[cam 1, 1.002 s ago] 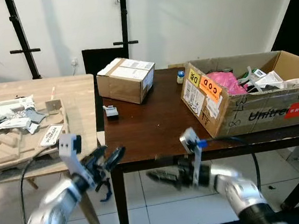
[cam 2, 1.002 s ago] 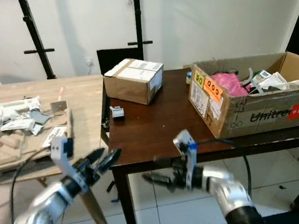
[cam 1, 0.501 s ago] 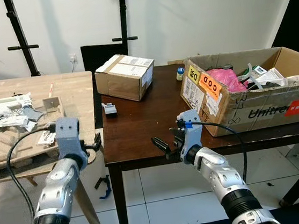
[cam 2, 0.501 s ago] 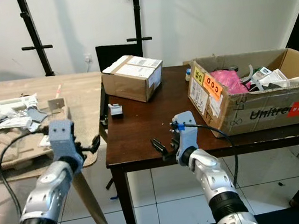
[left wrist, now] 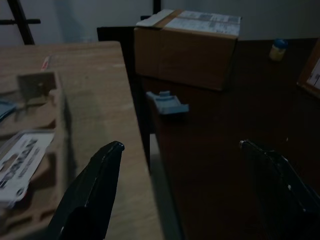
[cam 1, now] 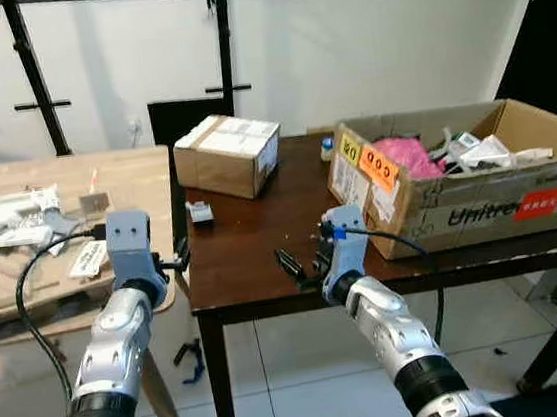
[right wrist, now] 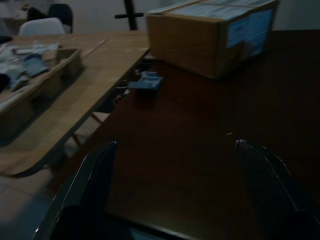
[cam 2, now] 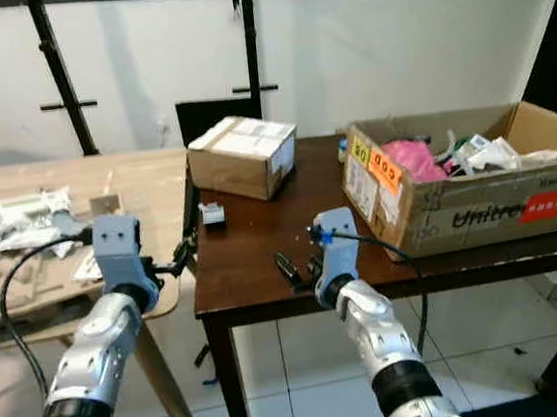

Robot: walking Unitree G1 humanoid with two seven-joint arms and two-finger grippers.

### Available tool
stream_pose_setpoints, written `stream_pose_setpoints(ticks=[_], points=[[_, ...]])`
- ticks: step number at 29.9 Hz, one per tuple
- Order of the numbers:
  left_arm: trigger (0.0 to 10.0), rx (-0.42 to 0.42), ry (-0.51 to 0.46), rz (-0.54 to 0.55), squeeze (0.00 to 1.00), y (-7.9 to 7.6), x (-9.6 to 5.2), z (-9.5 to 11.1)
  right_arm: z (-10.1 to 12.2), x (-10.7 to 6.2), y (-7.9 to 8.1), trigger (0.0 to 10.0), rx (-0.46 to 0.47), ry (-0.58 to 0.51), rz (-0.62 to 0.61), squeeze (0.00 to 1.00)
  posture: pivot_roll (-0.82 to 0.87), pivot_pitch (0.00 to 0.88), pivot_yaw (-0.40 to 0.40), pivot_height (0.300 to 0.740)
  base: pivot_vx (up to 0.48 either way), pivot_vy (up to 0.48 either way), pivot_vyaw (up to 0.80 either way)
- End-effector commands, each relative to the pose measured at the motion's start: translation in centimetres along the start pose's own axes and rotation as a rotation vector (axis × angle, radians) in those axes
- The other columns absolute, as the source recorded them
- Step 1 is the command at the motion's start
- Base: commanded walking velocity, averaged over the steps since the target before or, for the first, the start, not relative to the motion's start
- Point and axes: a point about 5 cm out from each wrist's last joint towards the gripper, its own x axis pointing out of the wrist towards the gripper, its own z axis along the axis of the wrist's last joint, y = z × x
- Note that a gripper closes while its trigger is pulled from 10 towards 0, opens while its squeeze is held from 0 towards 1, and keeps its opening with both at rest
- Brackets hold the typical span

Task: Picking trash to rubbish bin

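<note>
Two arms have moved mostly level, above table height, within the last second, so the reach looks begun; from the head, the left gripper [cam 1: 180, 263] sits at the dark table's [cam 1: 252, 242] corner, the right gripper [cam 1: 300, 266] above its front edge, the small grey scrap [cam 1: 198, 212] near the sealed box [cam 1: 227, 154], well apart from the open carton [cam 1: 460, 210]. Left wrist: jaws apart, empty, scrap [left wrist: 167, 103] ahead; it adds the wooden table's [left wrist: 85, 100] tray; right wrist: jaws likewise spread, scrap [right wrist: 145, 81] farther off.

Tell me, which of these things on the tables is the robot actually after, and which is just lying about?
Likely for the job:
small grey scrap
open box of rubbish
left gripper and right gripper, both open

Lying about, as far as I can judge:
sealed carton
small bottle
papers on tray
</note>
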Motion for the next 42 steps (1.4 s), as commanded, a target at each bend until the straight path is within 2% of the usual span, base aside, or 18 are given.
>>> stream_pose_setpoints(ticks=[1,33,42], points=[[10.0,0.004,0.012,-0.013,0.00,-0.51,0.27,-0.27,-0.19,-0.05,-0.33,10.0,-0.002,0.007,-0.014,0.00,0.05,0.036,-0.043,0.740,0.375,0.000,0.00],[10.0,0.020,-0.003,-0.016,0.00,-0.16,0.32,-0.17,-0.62,-0.13,-0.37,10.0,-0.004,0.010,-0.017,0.00,0.05,0.053,-0.048,0.740,0.382,0.000,0.00],[10.0,0.028,0.025,-0.057,0.00,-0.96,0.37,-0.55,-1.01,-0.51,-0.78,10.0,-0.004,0.023,-0.030,0.00,0.06,0.061,-0.046,0.740,0.064,0.000,0.00]])
